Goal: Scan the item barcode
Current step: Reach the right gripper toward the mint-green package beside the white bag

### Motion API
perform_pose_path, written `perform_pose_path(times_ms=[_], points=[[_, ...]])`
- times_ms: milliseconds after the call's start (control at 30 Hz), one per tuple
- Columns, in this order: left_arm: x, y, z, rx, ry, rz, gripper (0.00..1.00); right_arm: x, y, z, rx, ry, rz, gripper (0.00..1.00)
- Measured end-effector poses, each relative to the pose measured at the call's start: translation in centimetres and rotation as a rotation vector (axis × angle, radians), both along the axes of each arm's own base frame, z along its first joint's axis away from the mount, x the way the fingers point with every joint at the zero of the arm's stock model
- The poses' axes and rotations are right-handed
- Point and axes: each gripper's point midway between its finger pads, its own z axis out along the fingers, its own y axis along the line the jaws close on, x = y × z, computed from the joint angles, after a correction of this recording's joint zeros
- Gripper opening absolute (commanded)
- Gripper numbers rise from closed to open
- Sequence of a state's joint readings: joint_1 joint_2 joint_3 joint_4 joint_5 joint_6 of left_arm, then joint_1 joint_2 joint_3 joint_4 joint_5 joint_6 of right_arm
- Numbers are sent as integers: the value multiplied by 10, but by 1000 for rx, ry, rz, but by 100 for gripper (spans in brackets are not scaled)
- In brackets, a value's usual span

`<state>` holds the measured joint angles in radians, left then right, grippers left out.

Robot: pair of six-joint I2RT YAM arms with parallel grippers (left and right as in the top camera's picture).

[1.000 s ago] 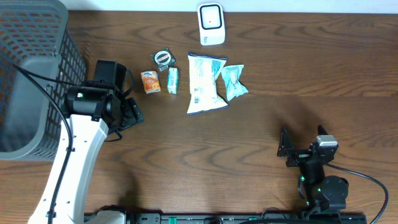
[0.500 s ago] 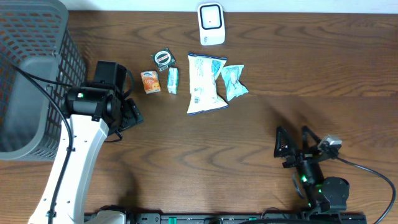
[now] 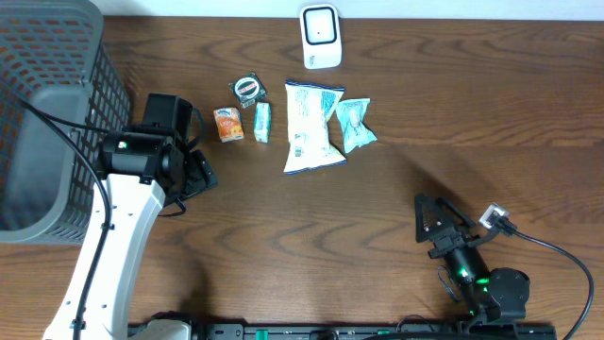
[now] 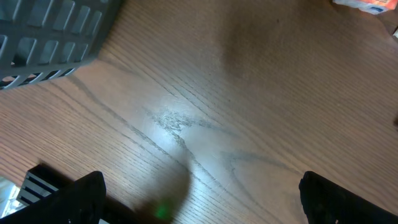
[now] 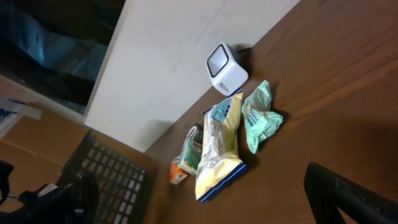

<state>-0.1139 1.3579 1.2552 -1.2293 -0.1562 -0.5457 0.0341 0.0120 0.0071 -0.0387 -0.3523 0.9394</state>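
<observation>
left end effector (image 3: 196,175) apart | right end effector (image 3: 437,223) apart | basket (image 3: 57,52) beside left | scanner (image 3: 320,36) behind snacks (image 3: 310,127)

A grey lattice basket (image 3: 66,47) stands at the far left corner of the dark wood-grain table (image 3: 453,104), running past the left edge.

White scanner (image 5: 227,70) near yellow snack bag (image 5: 219,148)
</observation>
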Motion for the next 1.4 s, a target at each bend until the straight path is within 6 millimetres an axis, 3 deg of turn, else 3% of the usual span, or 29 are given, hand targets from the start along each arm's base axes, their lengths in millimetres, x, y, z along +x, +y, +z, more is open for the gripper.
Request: perform_pose_path(times_ms=[200, 300, 333, 400, 567, 800, 900, 933, 1133, 1400], points=[[0, 0, 0, 0, 0, 1, 97, -1, 2, 13, 42, -39, 14, 99], [0, 0, 0, 0, 1, 1, 98, -5, 3, 52, 59, -200, 21, 99], [0, 0, -1, 0, 2, 1, 98, -13, 2, 84, 66, -333, 24, 99], [-1, 0, -1, 0, 3, 1, 98, -21, 1, 107, 74, -442, 20, 99], [-1, 0, -1, 0, 3, 1, 98, -30, -1, 129, 61, -519, 13, 99], [-1, 0, -1, 1, 2, 1, 98, -57, -6, 206, -130, -663, -70, 99], [-1, 0, -1, 0, 3, 1, 98, -60, -8, 230, -233, -664, -100, 99], [-1, 0, -1, 0, 3, 1, 98, -55, -8, 239, -284, -644, -108, 99], [-1, 0, -1, 0, 4, 1, 97, -8, 0, 241, -451, -456, -41, 99], [-1, 0, -1, 1, 4, 1, 98, 68, 19, 210, -542, -60, 175, 99]])
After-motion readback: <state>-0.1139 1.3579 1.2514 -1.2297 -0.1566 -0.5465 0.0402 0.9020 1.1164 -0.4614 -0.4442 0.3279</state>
